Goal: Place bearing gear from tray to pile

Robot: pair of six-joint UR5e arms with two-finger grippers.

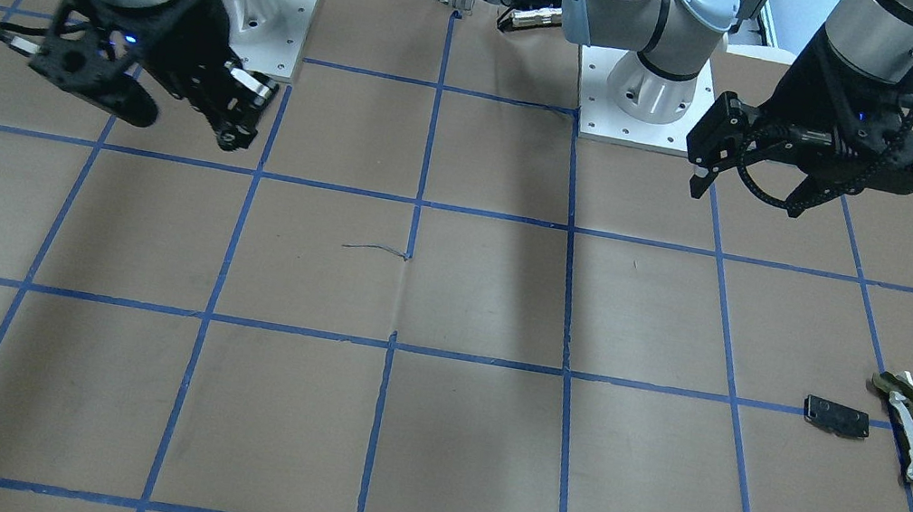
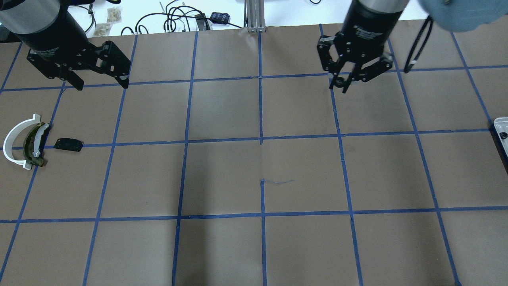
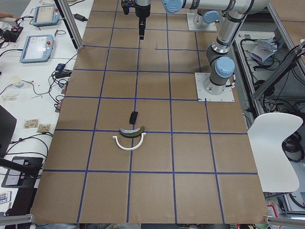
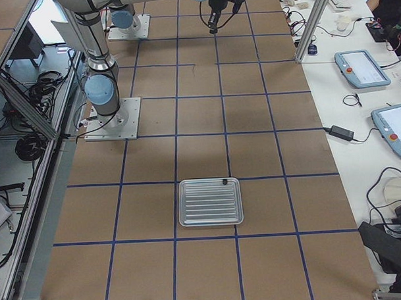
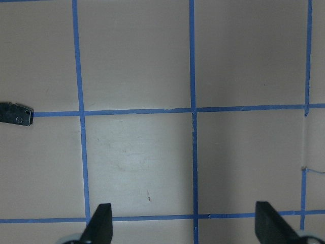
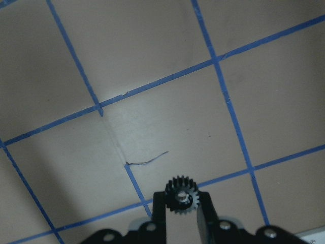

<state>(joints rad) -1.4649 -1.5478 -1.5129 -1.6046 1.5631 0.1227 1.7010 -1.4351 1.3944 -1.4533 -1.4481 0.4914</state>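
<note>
"Right wrist-mounted view: where's the gear (image 6: 183,194)?"
"Clamped in the right gripper (image 6: 182,197), at 2 o'clock overhead."
"Left gripper (image 5: 185,226)?"
"Fingers apart, at 10 o'clock. Pile (image 2: 31,143) at 9, tray (image 2: 502,125) at 3."

Robotics lab, test cell; left arm (image 3: 223,36) and right arm (image 4: 84,29) bolted through white plates (image 4: 114,119) to a counter (image 3: 152,191) papered brown and gridded in blue tape; aluminium post (image 3: 66,21) at the edge; side bench (image 4: 359,164) carries teach pendants (image 4: 362,68), a power brick (image 4: 338,133) and loose cables (image 2: 174,20); white chair (image 3: 274,143) beside the frame.
</note>
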